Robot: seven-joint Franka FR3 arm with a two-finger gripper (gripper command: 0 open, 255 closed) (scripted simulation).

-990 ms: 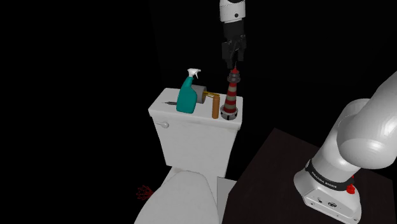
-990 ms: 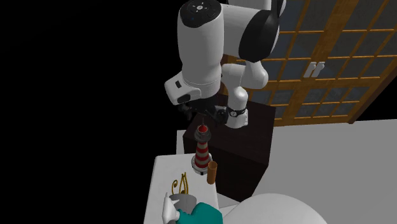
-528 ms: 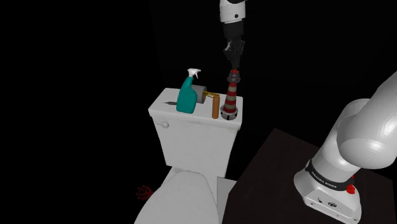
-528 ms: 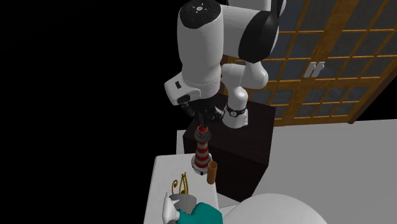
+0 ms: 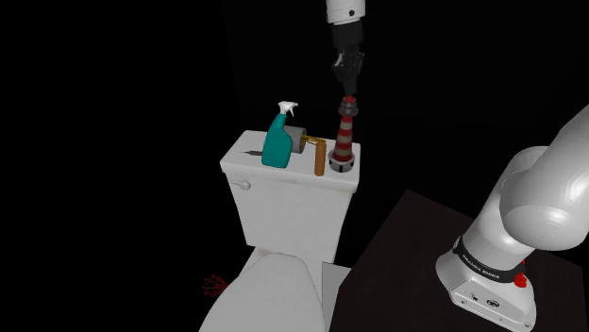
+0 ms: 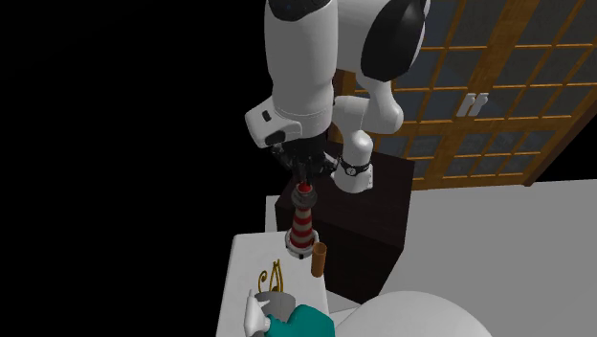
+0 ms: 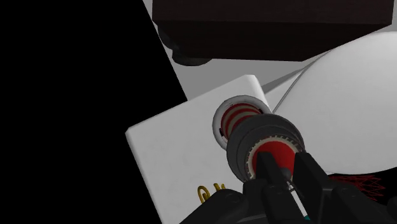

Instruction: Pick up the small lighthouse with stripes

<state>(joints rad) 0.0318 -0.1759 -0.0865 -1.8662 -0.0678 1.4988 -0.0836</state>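
The small lighthouse [image 5: 344, 137] has red and white stripes, a red top and a pale grey round base. It hangs upright just above the right end of the white toilet tank lid [image 5: 255, 156] in the shoulder view. My black gripper [image 5: 347, 90] comes straight down and is shut on the lighthouse's red top. From the second exterior view the lighthouse [image 6: 301, 225] hangs under the gripper [image 6: 303, 182]. In the wrist view the fingers [image 7: 312, 181] clasp the lighthouse's [image 7: 254, 137] cap, with the tank lid [image 7: 172, 146] below.
A teal spray bottle [image 5: 277, 143], a brown cylinder [image 5: 320, 157] and a small gold ornament [image 5: 307, 141] stand on the tank lid beside the lighthouse. The toilet seat lid [image 5: 269, 292] lies below. The dark stand [image 5: 406, 273] is to the right. Black area surrounds the toilet.
The fingers closed on the lighthouse's top, and the gripper has since risen a little, lifting the lighthouse slightly off the tank lid.
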